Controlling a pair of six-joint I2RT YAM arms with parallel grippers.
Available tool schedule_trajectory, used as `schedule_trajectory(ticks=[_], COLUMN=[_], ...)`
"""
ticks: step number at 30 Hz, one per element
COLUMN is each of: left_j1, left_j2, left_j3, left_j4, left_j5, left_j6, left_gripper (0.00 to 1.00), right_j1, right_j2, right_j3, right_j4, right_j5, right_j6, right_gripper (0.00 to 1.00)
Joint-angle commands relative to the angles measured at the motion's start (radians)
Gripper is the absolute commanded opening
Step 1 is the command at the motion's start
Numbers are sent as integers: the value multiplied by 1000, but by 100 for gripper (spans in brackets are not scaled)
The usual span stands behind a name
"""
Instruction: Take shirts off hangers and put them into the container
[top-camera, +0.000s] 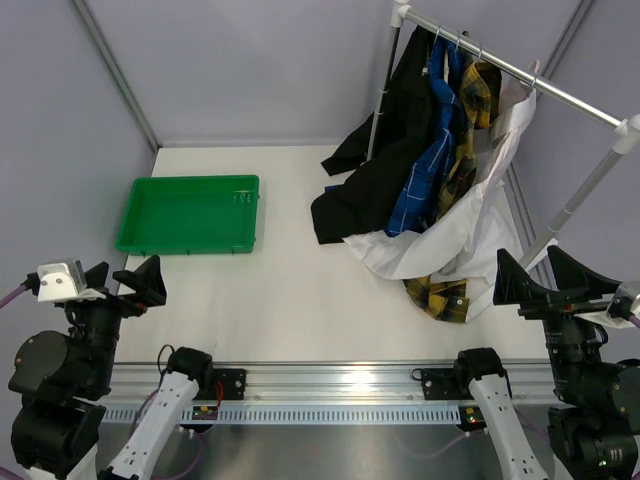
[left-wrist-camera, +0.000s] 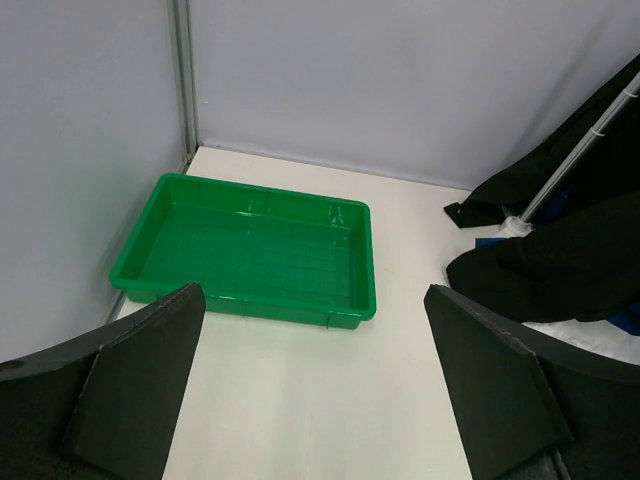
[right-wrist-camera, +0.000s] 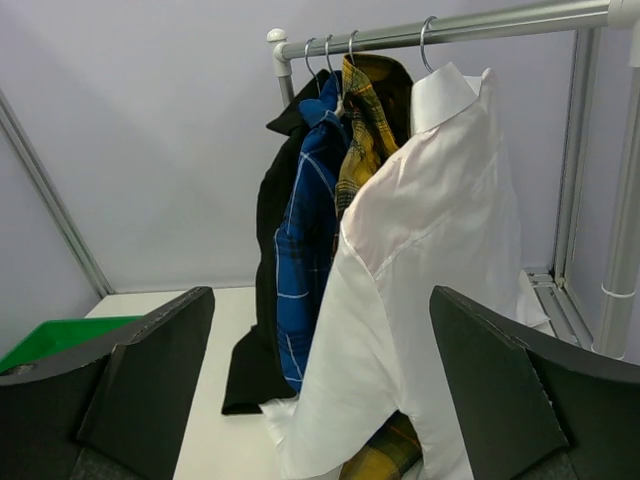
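Several shirts hang on hangers whose silvery hooks (right-wrist-camera: 428, 40) loop over a rail at the back right: a black shirt (top-camera: 385, 160), a blue plaid shirt (top-camera: 425, 175), a yellow-and-black plaid shirt (top-camera: 472, 125) and a white shirt (top-camera: 470, 225) nearest my right arm. Their hems trail onto the table. The hanger bodies are hidden inside the cloth. The green container (top-camera: 190, 215) lies at the back left with nothing in it. My left gripper (top-camera: 122, 280) is open in front of the container (left-wrist-camera: 250, 240). My right gripper (top-camera: 540, 282) is open, facing the white shirt (right-wrist-camera: 440, 220) from a distance.
The white-and-silver rail (top-camera: 520, 75) slopes across the back right on upright posts (top-camera: 575, 205). Grey walls close the back and both sides, with a metal strut (top-camera: 115, 75) in the left corner. A slotted metal track (top-camera: 330, 385) runs along the near edge.
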Motion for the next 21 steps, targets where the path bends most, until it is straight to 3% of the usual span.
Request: schedule_trajectory(ticks=[1,10,15,21], left_j1=[-4,-4,-5,-4], left_j2=[-2,-1,7,-2], left_j3=[-21,-110,-198,-376], left_j4=[55,112,209,339], left_j5=[31,95,117,169], left_j6=[6,-17,-26,-66], left_gripper=[99,99,99,99], right_j1=[1,-1,1,1], right_j2=[15,196,311,569], right_j3=[-6,100,191,396], right_j4=[37,-84,-78,-132], right_j5=[26,-38,115,255], right_j6=[30,60,119,163], right_gripper=[100,99,99,99])
